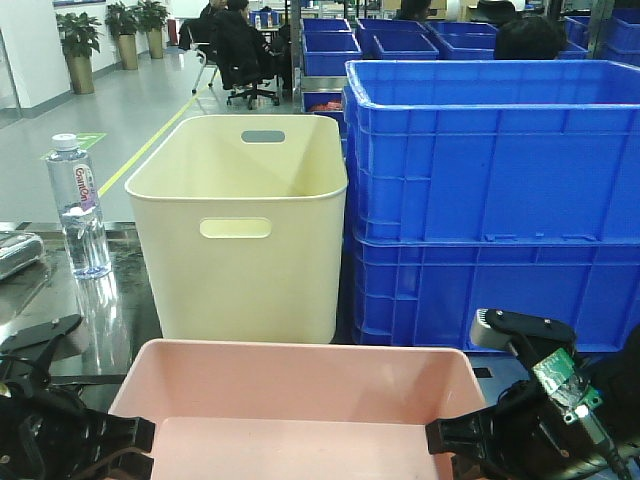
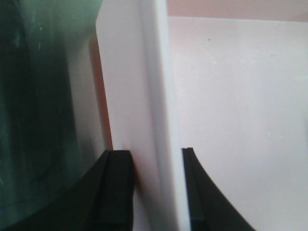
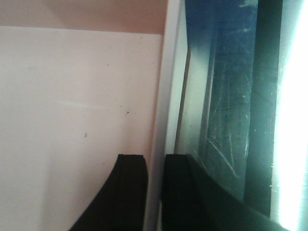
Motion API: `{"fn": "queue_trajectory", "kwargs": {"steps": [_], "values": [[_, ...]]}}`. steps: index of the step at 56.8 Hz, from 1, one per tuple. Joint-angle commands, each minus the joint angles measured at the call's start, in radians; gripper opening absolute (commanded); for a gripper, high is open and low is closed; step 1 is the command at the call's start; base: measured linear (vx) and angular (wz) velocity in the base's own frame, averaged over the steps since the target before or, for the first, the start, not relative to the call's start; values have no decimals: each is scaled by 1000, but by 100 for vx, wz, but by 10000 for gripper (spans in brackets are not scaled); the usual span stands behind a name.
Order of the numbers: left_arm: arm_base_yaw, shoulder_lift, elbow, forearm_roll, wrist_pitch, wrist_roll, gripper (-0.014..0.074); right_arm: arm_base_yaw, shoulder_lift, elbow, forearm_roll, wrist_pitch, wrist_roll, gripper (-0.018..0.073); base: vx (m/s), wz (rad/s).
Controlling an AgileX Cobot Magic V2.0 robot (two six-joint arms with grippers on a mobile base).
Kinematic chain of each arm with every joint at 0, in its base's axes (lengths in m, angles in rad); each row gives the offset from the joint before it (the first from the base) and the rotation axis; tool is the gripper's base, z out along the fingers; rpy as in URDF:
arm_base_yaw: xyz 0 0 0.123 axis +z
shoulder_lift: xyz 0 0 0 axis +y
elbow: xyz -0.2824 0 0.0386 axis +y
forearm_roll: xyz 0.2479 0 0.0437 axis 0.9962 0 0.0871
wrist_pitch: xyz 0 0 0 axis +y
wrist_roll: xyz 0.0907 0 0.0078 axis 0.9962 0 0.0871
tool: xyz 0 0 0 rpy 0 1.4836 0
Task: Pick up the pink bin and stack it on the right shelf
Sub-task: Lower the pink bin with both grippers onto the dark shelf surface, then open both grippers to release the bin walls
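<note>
The pink bin [image 1: 300,390] fills the bottom of the front view, with its far wall, side walls, rim and inside floor showing. My left gripper [image 1: 135,435] is shut on its left wall; in the left wrist view the gripper [image 2: 156,151] has one finger outside the wall and one inside the pink bin [image 2: 240,96]. My right gripper [image 1: 445,437] is shut on the right wall. The right wrist view shows this gripper [image 3: 156,156] pinching the thin rim of the pink bin [image 3: 72,96]. The dark glossy right shelf [image 3: 226,125] lies just beyond that wall and also reaches the left [image 1: 110,320].
A tall cream bin [image 1: 240,230] with handle slots stands right behind the pink bin. Stacked blue crates [image 1: 500,200] stand to its right. A water bottle [image 1: 80,205] stands at the far left on the dark surface. People sit on chairs [image 1: 240,45] far behind.
</note>
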Motion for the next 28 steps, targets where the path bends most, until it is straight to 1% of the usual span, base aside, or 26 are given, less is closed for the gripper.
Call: {"fn": "queue_trajectory", "kwargs": {"steps": [1,8,14,21,28], "values": [[-1,-14,-33,-57,-43,3,234,-5,-26,-28,20,-90,-29,164,0,0],[-1,-16,-34,-50,-45,3,385,-5,-26,-28,18,-91,-29,279,0,0],[-1,-28,-35,-49,-68,8,501,-5,-26,-30,18,-104,-29,407,0,0],[-1,-58,-37,-47,-87,35,567,-6,-41,-30,1,-136,-31,481,0,0],[-1,-125,-37,-33,-135,52,571,-6,-103,-30,-53,-192,-29,491,0,0]]}}
